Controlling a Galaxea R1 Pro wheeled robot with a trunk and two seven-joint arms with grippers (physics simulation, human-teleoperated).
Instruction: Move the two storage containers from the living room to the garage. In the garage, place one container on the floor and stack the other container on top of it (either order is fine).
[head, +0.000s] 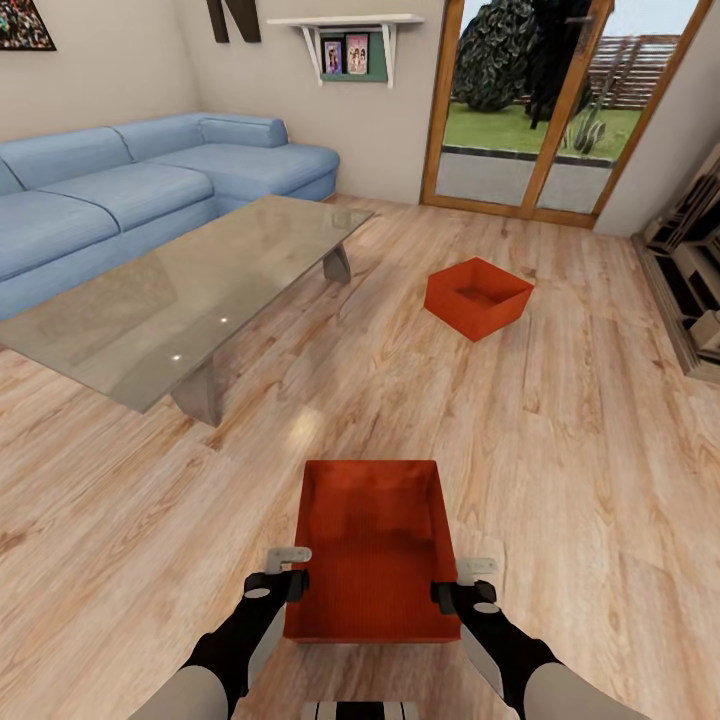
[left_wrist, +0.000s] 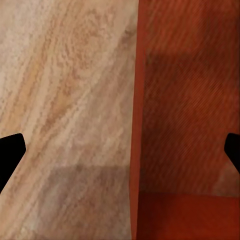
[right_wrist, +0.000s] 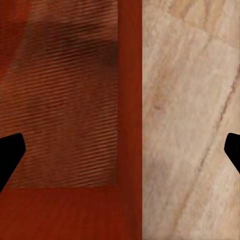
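Your left gripper (left_wrist: 120, 150) is spread wide, with one dark fingertip (left_wrist: 10, 152) over the light wood-plank floor (left_wrist: 65, 100) and the other over the inside of the red-orange container (left_wrist: 190, 125). The container's thin side wall (left_wrist: 136, 150) runs from twelve o'clock to six o'clock between the two tips, touching neither. A soft shadow darkens the container's inner bottom.

One container (head: 372, 548) lies between both hands, another (head: 477, 297) farther ahead.
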